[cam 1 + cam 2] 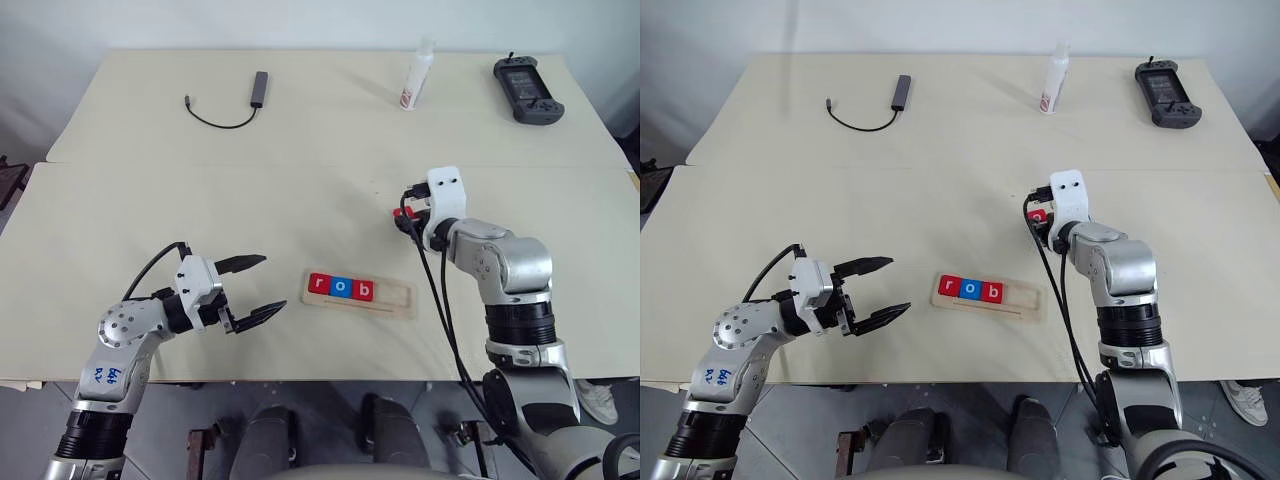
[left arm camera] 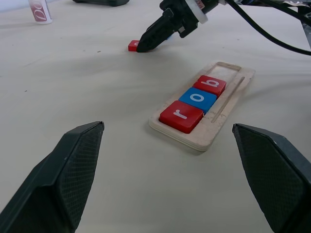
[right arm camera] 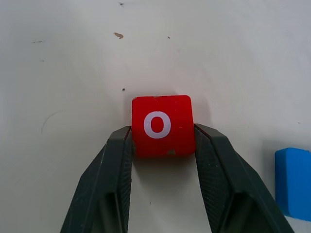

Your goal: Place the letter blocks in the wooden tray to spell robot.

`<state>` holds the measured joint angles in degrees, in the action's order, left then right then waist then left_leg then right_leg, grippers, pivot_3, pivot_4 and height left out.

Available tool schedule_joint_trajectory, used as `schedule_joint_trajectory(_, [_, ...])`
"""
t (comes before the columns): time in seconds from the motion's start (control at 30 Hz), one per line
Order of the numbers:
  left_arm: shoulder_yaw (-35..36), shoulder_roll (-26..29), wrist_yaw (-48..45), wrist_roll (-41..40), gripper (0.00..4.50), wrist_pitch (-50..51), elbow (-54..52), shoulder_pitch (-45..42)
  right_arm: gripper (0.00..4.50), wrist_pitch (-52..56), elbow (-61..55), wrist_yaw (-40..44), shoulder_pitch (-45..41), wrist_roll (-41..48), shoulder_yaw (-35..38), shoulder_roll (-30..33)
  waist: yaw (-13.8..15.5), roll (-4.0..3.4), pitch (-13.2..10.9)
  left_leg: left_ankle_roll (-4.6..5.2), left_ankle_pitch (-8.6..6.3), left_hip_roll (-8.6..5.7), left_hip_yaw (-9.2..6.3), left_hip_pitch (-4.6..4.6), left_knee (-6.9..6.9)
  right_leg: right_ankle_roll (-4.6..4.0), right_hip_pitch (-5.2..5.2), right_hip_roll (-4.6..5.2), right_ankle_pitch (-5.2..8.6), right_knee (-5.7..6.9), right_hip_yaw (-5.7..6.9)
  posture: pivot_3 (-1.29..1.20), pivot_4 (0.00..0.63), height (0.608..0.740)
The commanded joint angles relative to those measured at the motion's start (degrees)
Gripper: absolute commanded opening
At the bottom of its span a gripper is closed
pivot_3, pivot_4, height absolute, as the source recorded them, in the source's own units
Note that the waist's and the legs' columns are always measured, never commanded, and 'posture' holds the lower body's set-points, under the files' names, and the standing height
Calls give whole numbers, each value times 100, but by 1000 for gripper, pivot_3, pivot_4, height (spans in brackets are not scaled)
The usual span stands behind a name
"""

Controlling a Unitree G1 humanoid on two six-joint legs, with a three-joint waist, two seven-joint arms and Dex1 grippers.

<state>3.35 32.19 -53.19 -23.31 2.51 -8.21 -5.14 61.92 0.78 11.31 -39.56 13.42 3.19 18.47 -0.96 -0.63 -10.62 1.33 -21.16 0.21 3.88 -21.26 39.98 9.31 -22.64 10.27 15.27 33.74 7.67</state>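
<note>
The wooden tray lies on the table in front of me. Its left part holds a red r, a blue o and a red b in a row. Behind the tray and to its right, my right gripper points down at the table. It is shut on a red o block, with one finger pressed against each side. A blue block lies close beside that one. My left gripper hovers open to the left of the tray, with nothing between its fingers.
At the far side of the table lie a grey USB hub with a black cable, a white bottle and a black handheld controller. A seam runs across the table between the two boards.
</note>
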Motion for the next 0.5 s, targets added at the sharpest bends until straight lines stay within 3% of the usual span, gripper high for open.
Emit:
schedule_joint_trajectory(0.03, [-52, -64, -23, 7, 4500, -88, -94, -53, 1444, 176, -409, -21, 120, 89, 240, 16, 2, 0, 0, 0, 0, 0, 0, 0, 0, 0, 0, 0, 0, 0, 0, 0, 150, 740])
schedule_joint_trajectory(0.23, [-231, -165, -147, -23, 4500, -50, -67, -156, 1444, 1292, -2172, 76, 958, 469, 911, 276, 82, 0, 0, 0, 0, -1, 0, -3, -4, 0, -2, 0, 0, -4, 0, 0, 150, 740])
schedule_joint_trajectory(0.5, [-429, -213, -489, -69, 4500, 53, 201, -343, 1444, 3029, -4644, -107, 2197, 524, 2055, -94, 100, -1, 0, -2, -1, 2, -1, -1, -4, -1, -2, -1, 1, -3, -2, 0, 150, 740])
